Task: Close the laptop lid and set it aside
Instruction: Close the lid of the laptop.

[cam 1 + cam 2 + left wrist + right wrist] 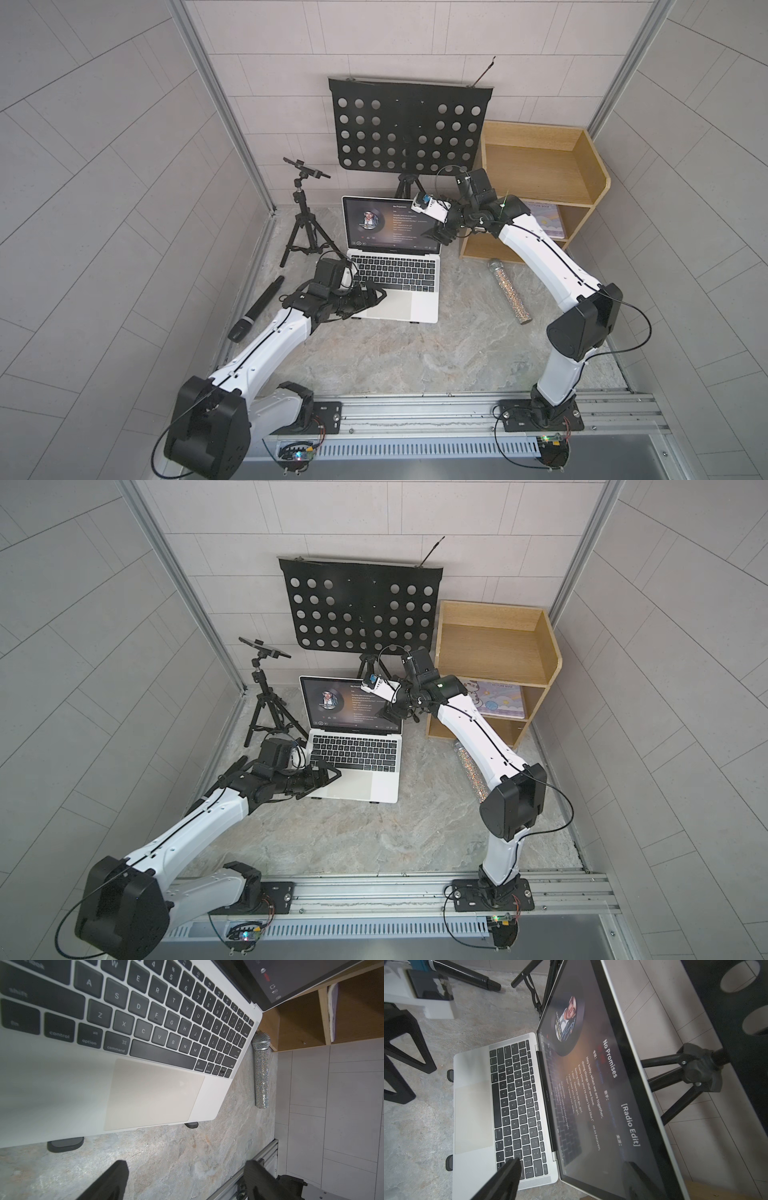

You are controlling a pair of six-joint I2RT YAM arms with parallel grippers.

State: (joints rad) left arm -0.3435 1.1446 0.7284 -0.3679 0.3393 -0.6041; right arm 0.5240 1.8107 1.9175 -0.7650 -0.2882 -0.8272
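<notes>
One laptop (pixel 399 301), lid (pixel 388 224) up, frame centre. Two mics: black mic (pixel 257 307) left, glitter mic (pixel 510 291) right. One shelf (pixel 598 178) holds one book (pixel 498 698). My left claw (pixel 372 303) and right claw (pixel 434 237) both gape, grasping nothing.

Lab robot cell: alu rail (pixel 415 409), panel walls (pixel 104 166), music stand (pixel 409 112), mic (pixel 509 291).

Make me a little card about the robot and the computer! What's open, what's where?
laptop: on the table
laptop lid: up, screen lit
left gripper: open, over the laptop's front left corner
right gripper: open, by the lid's right edge
sparkly microphone: lying right of the laptop
black microphone: lying left of it
task: lid not yet closed
</notes>
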